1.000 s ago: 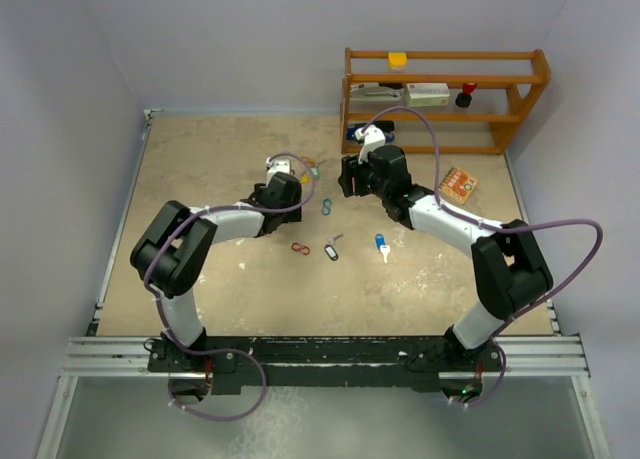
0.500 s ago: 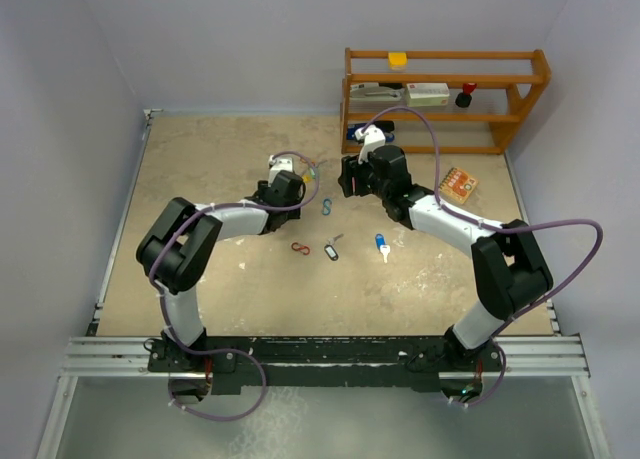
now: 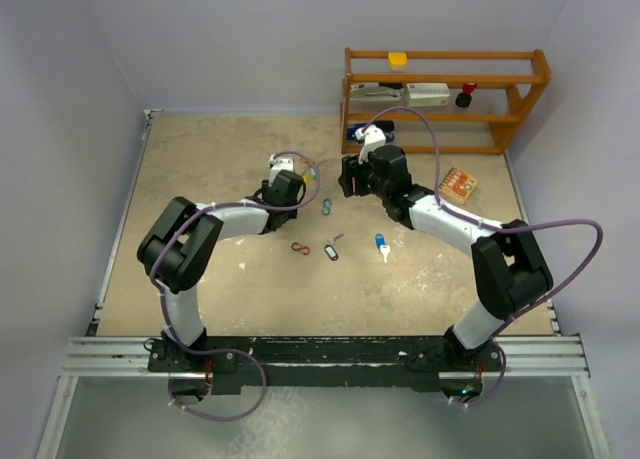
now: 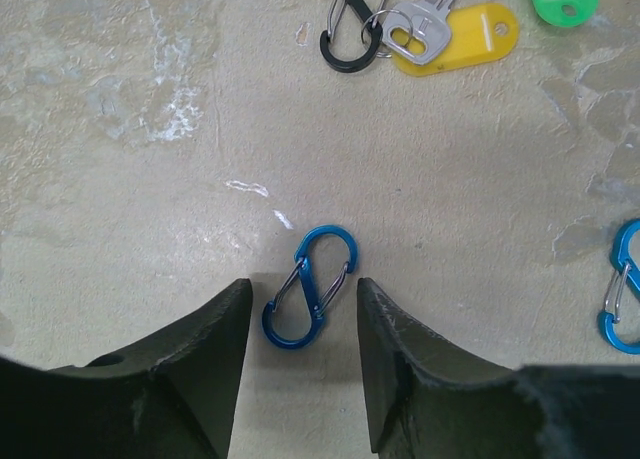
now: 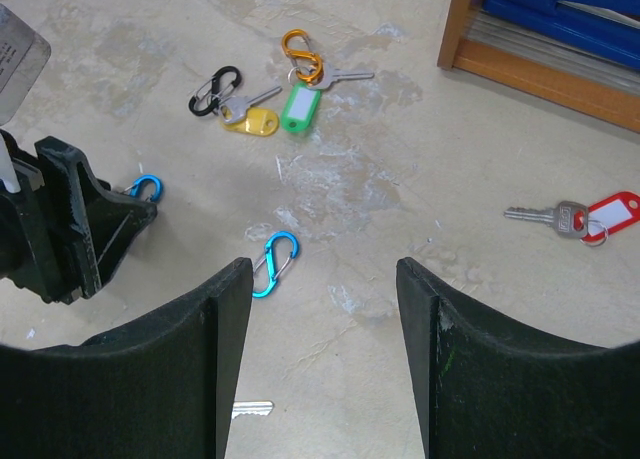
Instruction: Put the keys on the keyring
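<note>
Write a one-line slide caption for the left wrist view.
Open left gripper straddling a blue S-clip on the table; a yellow-tagged key and black clip lie beyond.

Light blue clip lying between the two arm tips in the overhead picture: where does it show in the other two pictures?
Top external: light blue clip almost dead centre.
Left wrist: cut off at the right edge.
Right wrist: low, left of centre.
Shared landmark: yellow-tagged key, in both wrist views.

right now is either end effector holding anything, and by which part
Nothing is held. The left end effector is open, straddling a blue S-clip; the right end effector is open and empty.
</note>
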`<move>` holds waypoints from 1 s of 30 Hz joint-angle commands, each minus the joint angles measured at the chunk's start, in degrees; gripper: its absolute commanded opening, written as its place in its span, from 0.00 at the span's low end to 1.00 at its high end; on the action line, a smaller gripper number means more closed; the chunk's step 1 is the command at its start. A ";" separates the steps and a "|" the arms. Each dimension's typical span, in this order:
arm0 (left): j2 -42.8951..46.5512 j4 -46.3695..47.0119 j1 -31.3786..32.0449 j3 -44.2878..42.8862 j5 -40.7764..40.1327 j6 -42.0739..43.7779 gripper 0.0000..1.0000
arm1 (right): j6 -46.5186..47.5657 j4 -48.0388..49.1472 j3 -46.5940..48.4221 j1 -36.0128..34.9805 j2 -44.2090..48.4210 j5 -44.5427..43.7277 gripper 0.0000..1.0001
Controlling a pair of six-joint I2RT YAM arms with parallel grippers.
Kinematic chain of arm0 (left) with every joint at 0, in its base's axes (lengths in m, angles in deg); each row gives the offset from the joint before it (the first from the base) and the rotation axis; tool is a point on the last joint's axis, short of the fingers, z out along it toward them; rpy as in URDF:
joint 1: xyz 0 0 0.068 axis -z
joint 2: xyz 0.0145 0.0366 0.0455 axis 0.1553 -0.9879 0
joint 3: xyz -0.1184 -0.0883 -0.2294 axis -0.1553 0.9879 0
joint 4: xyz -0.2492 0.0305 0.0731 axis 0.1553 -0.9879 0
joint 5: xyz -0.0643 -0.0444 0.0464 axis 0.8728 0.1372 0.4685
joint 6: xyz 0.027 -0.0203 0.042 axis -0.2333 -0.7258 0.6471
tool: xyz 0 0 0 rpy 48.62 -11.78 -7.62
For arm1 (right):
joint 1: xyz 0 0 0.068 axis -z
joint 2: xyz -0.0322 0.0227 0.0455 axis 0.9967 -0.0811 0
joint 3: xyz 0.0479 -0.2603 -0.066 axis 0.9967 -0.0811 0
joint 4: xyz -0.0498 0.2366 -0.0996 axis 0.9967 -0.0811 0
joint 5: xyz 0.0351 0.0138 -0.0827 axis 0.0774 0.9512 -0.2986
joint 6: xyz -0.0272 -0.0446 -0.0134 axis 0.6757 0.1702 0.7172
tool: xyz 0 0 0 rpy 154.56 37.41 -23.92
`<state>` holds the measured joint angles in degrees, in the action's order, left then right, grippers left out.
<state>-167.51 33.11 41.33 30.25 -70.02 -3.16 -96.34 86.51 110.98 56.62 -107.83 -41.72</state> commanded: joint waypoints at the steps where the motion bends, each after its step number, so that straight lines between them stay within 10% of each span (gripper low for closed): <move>1: -1.48 -0.88 0.05 -1.54 -0.63 1.70 0.41 | 0.18 1.26 -0.26 0.41 3.15 0.46 0.62; 8: -1.49 -0.82 0.11 -1.49 -0.44 1.63 0.01 | 0.26 1.13 -0.65 0.68 3.68 0.14 0.62; 30: 7.13 -6.18 -0.10 -9.73 0.15 1.54 0.00 | -7.93 -12.13 5.23 8.28 -2.16 -5.72 0.62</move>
<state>-164.93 27.12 41.31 25.42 -70.37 -1.98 -99.92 78.99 113.38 60.82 -108.05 -45.86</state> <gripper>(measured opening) 0.019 0.623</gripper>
